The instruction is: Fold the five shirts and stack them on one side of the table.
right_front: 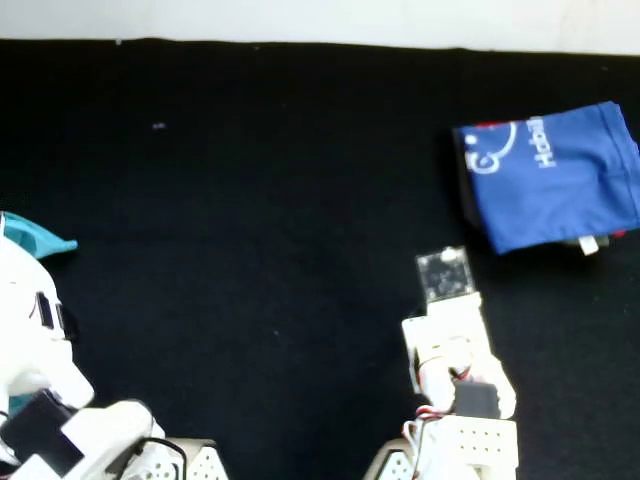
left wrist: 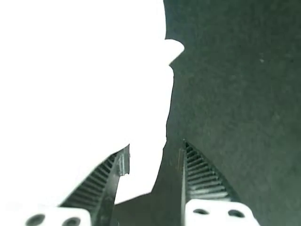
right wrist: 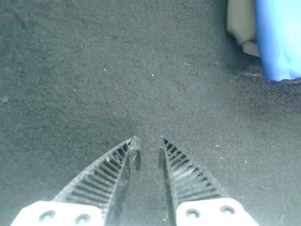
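Note:
A folded blue shirt [right_front: 555, 175] with white print lies at the table's right side on top of other folded cloth, whose dark and red edges stick out. The right wrist view has the blue shirt [right wrist: 280, 37] with a pale layer [right wrist: 239, 26] beside it. My right gripper [right wrist: 148, 151] hangs over bare black tabletop short of that pile, slightly open and holding nothing. A teal shirt [right_front: 35, 238] pokes out at the left edge by my left arm [right_front: 35, 340]. My left gripper [left wrist: 153, 157] is open, with a bright washed-out cloth [left wrist: 80, 84] reaching between its fingers.
The black tabletop [right_front: 260, 190] spreads wide between the two arms and toward the far edge, where a pale wall strip [right_front: 320, 20] begins. My right arm [right_front: 455, 350] stands at the front, right of centre.

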Robot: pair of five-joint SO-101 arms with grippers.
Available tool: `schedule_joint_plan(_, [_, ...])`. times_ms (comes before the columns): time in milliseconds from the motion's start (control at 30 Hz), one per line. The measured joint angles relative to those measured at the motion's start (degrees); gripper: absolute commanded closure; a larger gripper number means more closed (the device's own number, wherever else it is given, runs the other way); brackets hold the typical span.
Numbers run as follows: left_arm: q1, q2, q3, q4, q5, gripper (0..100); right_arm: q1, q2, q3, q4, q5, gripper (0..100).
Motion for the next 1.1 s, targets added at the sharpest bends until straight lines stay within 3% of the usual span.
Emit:
schedule_joint_plan(133, [0.09, 0.79, 0.00, -2.46, 0.00, 100, 0.00, 0.00, 0.00, 0.00, 0.00, 92.1])
schedule_joint_plan(433, [0.18, 0.35, -0.70, -4.04, 0.00, 99, 0.00, 0.00, 0.09, 0.00, 0.00, 92.1])
schedule_joint_plan(700, [1.49, -16.09, -10.29, 8.00, 2.99, 99, 0.00, 0.00, 0.09, 0.00, 0.00, 92.1])
schedule_joint_plan(900, [12.40, -34.99, -13.80, 14.15, 8.00, 99, 0.00, 0.00, 0.09, 0.00, 0.00, 92.1])
schedule_joint_plan(1100, [33.67, -53.80, -13.80, 14.42, 12.84, 99, 0.00, 0.00, 0.09, 0.00, 0.00, 92.1])
